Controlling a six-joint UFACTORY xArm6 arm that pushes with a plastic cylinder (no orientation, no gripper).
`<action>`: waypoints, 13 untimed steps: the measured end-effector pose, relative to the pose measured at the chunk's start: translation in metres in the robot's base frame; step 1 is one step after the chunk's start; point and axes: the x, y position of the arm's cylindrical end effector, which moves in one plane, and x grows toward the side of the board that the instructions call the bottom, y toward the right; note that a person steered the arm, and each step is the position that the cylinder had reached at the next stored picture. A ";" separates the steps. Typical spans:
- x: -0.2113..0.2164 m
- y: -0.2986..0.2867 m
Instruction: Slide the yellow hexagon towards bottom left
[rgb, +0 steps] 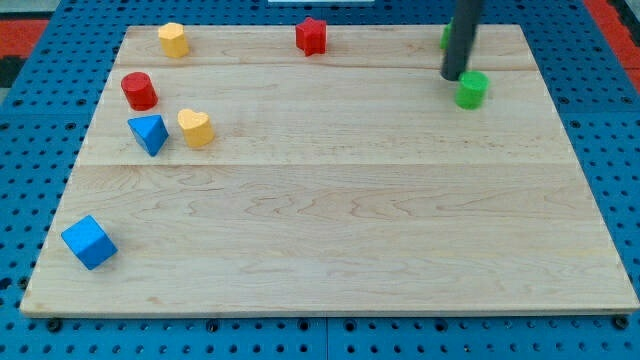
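The yellow hexagon (173, 39) sits near the board's top left corner. My tip (455, 76) is far to the view's right of it, near the top right, just left of and above a green cylinder (471, 89). Another green block (446, 37) peeks out from behind the rod near the top edge; its shape is hidden. The rod comes down from the view's top.
A red star (312, 35) lies at top centre. A red cylinder (139, 90), a blue triangle (149, 133) and a yellow heart (196, 128) cluster at the left. A blue cube (89, 242) sits at bottom left. The wooden board (330, 200) rests on a blue pegboard.
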 end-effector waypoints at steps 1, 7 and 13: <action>0.015 0.034; 0.046 -0.053; 0.061 -0.342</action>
